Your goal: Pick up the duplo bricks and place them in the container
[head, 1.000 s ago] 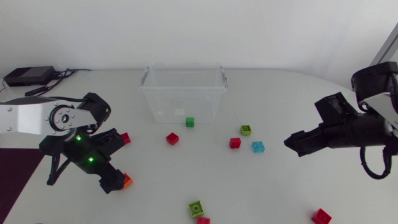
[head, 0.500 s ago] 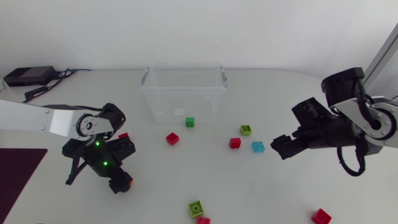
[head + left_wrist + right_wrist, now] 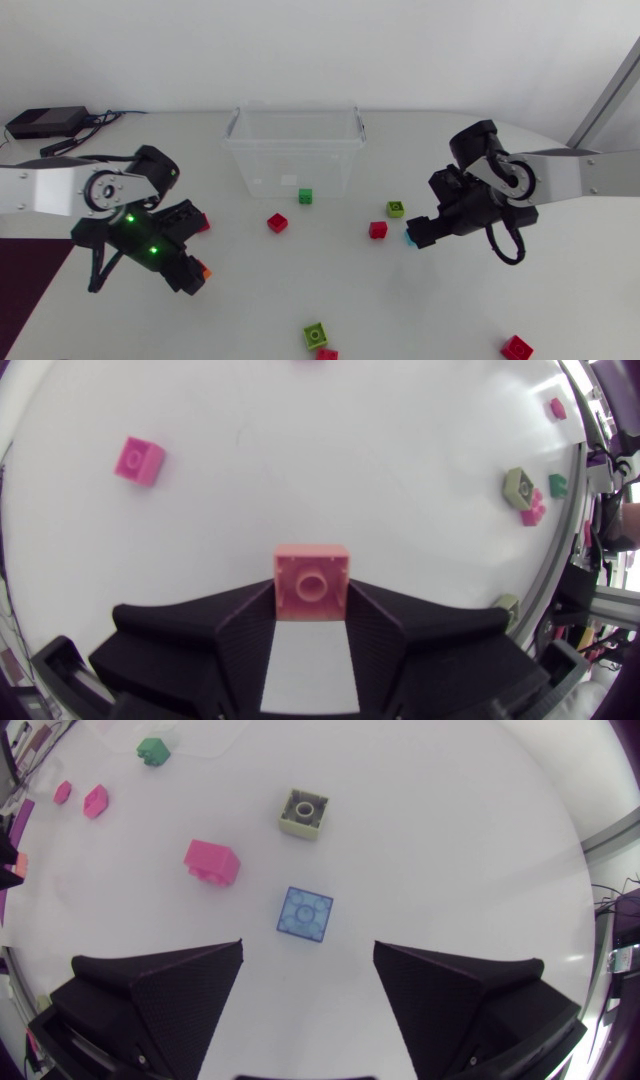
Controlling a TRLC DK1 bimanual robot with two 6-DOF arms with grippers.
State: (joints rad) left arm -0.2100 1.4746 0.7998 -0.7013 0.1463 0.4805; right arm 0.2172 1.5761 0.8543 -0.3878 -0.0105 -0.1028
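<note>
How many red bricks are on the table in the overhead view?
5 red bricks: one in front of the container, one further right, two at the near edge, one half hidden beside the left arm. Others may be hidden.

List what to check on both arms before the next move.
1. Left gripper shut on the small orange plastic brick: ok.
2. Orange brick lifted high enough to carry: cannot tell.
3. Right gripper open: ok.
4. Light blue plastic brick centred ahead of the right gripper's gap: ok, not yet between the fingers.
5. Red plastic brick apart from the blue one: ok.
6. Clear plastic container upright on the table: ok.
</note>
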